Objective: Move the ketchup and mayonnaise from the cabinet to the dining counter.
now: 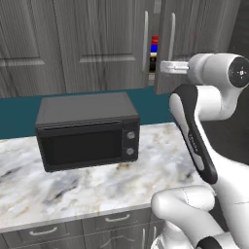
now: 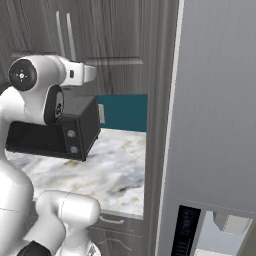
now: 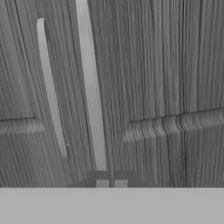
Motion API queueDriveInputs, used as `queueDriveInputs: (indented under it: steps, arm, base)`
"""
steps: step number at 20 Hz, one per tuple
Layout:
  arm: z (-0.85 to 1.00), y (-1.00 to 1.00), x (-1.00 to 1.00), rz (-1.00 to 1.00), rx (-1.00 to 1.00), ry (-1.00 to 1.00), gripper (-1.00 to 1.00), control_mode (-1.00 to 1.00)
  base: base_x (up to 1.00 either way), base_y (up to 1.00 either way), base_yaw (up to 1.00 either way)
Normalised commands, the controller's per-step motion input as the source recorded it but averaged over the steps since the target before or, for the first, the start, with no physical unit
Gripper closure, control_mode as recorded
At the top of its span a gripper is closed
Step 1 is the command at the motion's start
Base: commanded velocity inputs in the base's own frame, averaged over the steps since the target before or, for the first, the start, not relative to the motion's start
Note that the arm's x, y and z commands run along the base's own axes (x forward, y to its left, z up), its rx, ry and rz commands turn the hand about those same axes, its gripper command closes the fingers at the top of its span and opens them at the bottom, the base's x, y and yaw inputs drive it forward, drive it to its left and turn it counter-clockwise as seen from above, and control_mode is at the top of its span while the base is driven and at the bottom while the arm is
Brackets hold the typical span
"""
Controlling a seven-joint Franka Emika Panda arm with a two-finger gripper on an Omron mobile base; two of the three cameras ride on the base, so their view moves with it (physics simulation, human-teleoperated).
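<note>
Fingers (image 3: 111, 183) closed at cabinet (image 3: 175, 65) handle (image 3: 91, 87) (close-up), left base view: door ajar, mayonnaise (image 1: 154, 48) lid inside

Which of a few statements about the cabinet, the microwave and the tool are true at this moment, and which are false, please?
1. The tool is shut. True.
2. The microwave stands on the marble counter. True.
3. The microwave's door hangs open. False: it is closed.
4. A blue item shows through the gap between the cabinet doors. True.
5. The tool holds a red bottle. False: no bottle is in it; its tips sit by the lower end of a silver handle.
</note>
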Motion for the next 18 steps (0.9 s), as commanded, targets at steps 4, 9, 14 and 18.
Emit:
queueDriveInputs:
  steps: [4,9,14,18]
  arm:
    - [0.00,-0.38,-1.00,0.01,-0.03,-0.07,1.00,-1.00]
    - [0.00,0.26,-0.68,0.06,-0.06,0.01,1.00,-1.00]
    - [-0.09,0.89,0.43,0.00,-0.36,0.44,1.00,-1.00]
    - [-0.46,0.77,0.61,-0.06,-0.62,0.34,1.00,-1.00]
  base:
    - [0.00,0.00,0.00]
    - [0.00,0.00,0.00]
    - [0.00,0.00,0.00]
    - [0.00,0.00,0.00]
